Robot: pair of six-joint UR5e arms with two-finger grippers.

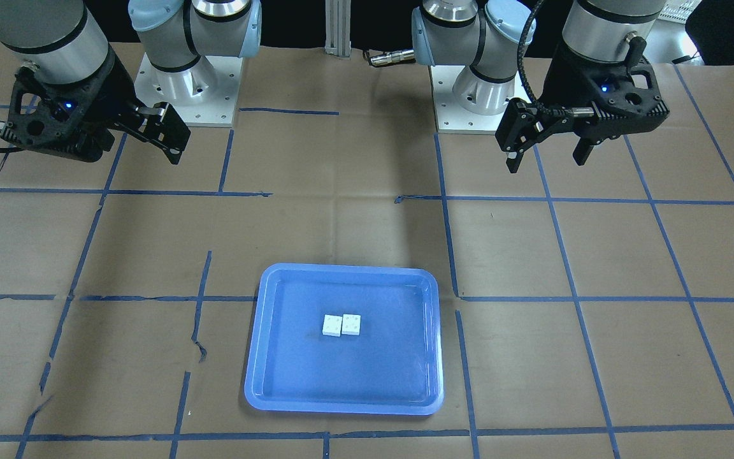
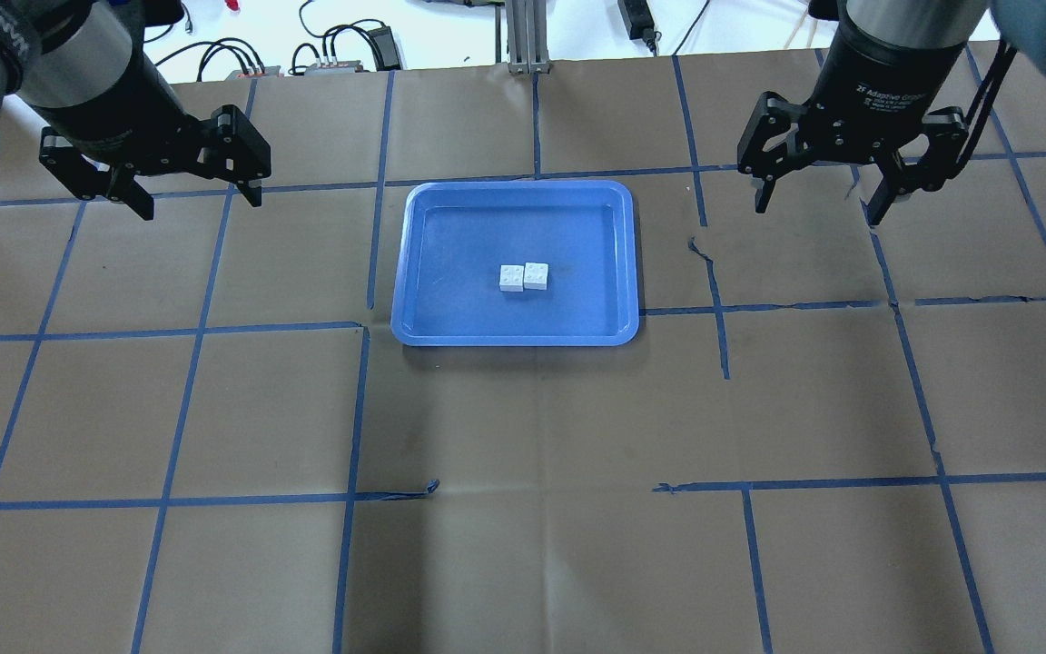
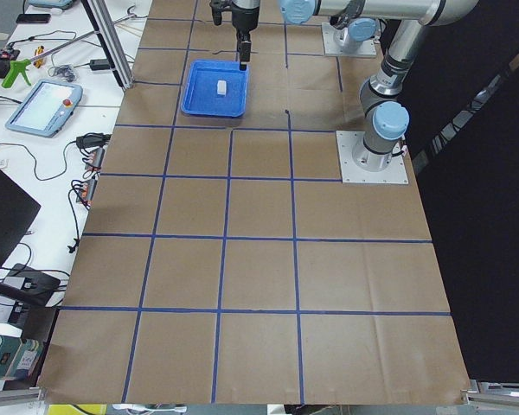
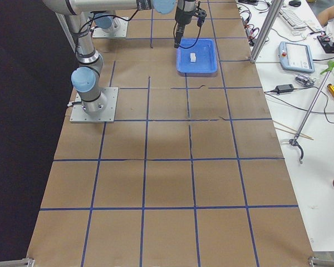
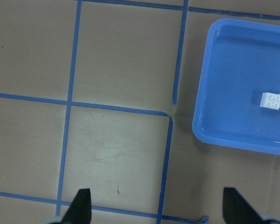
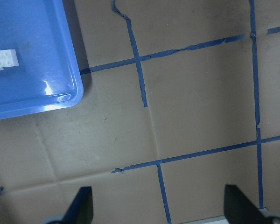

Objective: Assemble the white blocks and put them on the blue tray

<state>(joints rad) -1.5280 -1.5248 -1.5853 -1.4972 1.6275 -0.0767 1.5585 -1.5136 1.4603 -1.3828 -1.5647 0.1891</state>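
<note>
Fingers [image 2: 136,196] of the left gripper [image 2: 202,205] stood wide apart in the overhead view, likewise the right gripper [image 2: 815,209] — two grippers, both empty, either side of the one blue tray [image 2: 468,272]. Two white blocks [image 2: 523,276] lay touching, side by side, near its middle. The front-facing view showed the same pair, studs up. Each wrist view caught two spread fingertips [image 5: 81,207] and a tray corner — blocks inside.

White blocks [image 2: 524,276] side by side in tray [image 2: 423,263]
</note>
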